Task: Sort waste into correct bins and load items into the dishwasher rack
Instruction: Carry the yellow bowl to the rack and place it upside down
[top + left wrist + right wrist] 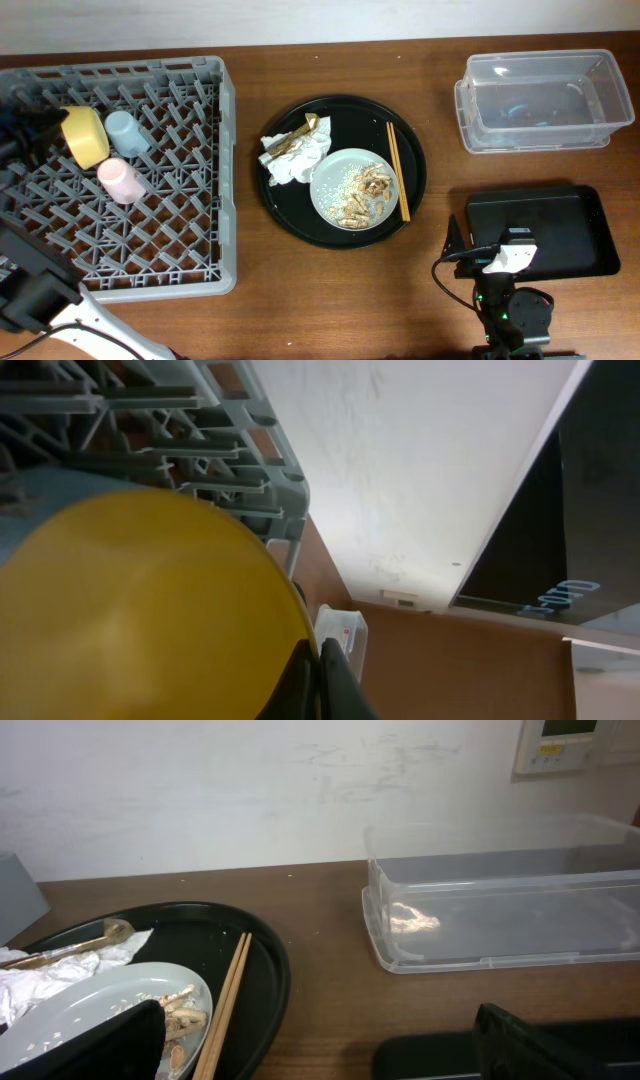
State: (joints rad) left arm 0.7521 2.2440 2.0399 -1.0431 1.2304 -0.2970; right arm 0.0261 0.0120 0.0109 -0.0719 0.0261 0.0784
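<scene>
My left gripper (pixel 42 125) is shut on the rim of the yellow bowl (pixel 85 135), holding it on edge over the back left of the grey dishwasher rack (pixel 180 270). In the left wrist view the jaws (pixel 318 675) pinch the bowl (pixel 130 610). A light blue cup (pixel 128 130) and a pink cup (pixel 122 178) lie in the rack. The grey plate (pixel 335 185) holds food scraps (pixel 362 195). Beside it lie the chopsticks (pixel 398 170) and the crumpled napkins with the wrapper (pixel 295 160). My right gripper (pixel 488 238) is open and empty at the flat black tray's (pixel 570 235) left end.
The plate, napkins and chopsticks rest on a round black tray (pixel 400 130) at mid-table. The clear tub (pixel 540 100) stands at the back right and also shows in the right wrist view (pixel 500 910). A white wall runs behind the table.
</scene>
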